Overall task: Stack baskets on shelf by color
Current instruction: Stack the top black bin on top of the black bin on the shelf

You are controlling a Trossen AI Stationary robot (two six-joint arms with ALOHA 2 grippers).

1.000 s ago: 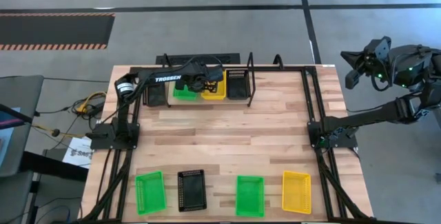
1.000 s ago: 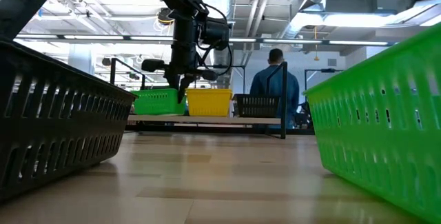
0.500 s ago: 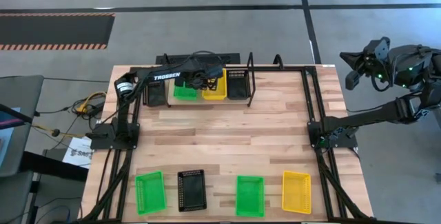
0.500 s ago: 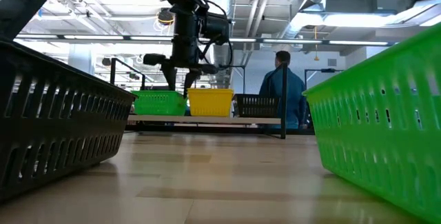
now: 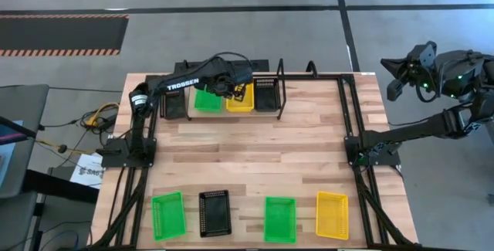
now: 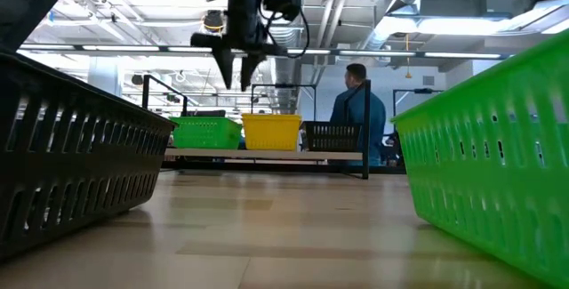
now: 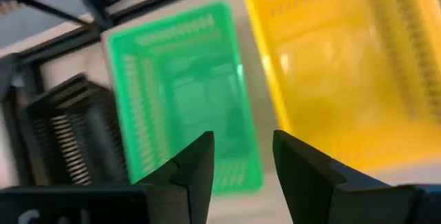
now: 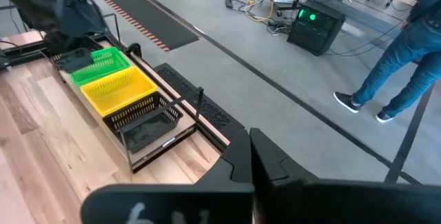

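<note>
The shelf (image 5: 231, 112) stands at the table's far edge. On its board rest a green basket (image 5: 206, 100), a yellow basket (image 5: 240, 100) and a black basket (image 5: 265, 95), side by side on their bottoms; another black basket stands left of the shelf. My left gripper (image 6: 236, 68) hangs open above the green and yellow baskets, touching neither. In the left wrist view the gripper (image 7: 241, 162) looks down on the green basket (image 7: 182, 93) and the yellow basket (image 7: 344, 65). My right gripper (image 8: 251, 156) is shut and empty, held off the table's far right corner (image 5: 397, 77).
Along the near edge lie a green basket (image 5: 168, 215), a black basket (image 5: 215, 213), a green basket (image 5: 280, 219) and a yellow basket (image 5: 332, 215). The shelf's upright wire loops (image 5: 279, 89) rise at its ends. A person (image 6: 360, 111) stands beyond the table.
My left gripper has opened at the green basket's edge beside the yellow one, let go of it, and risen straight up well clear of the shelf. The green basket stays on the shelf board.
</note>
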